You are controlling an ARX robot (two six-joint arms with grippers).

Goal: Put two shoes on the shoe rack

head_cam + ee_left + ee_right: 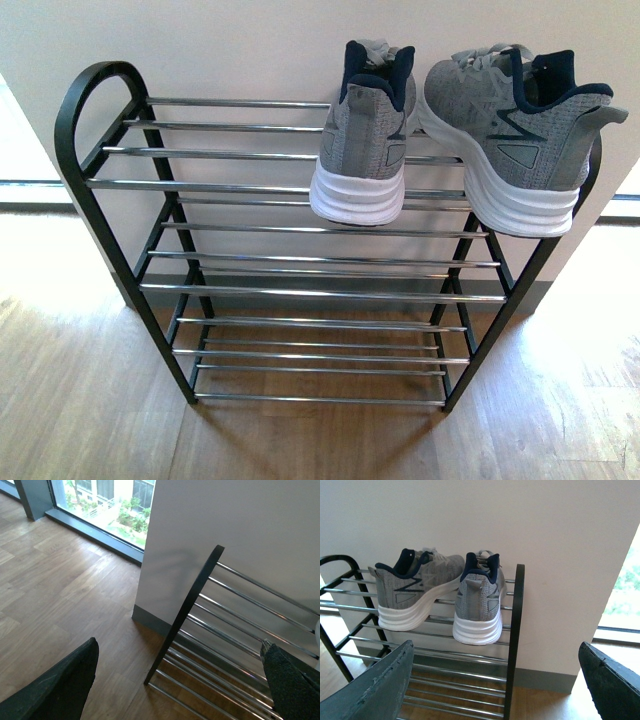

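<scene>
While the shoe (362,150) and its mate (515,140) sit atop the rack (66,108), the left claw (178,647) gapes empty. So does the right claw (496,649).

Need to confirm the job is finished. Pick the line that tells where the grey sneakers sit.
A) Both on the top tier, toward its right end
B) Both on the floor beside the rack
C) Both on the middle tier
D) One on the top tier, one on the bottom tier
A: the left sneaker and the right sneaker both rest on the top tier of the shoe rack, toward its right end.
</scene>
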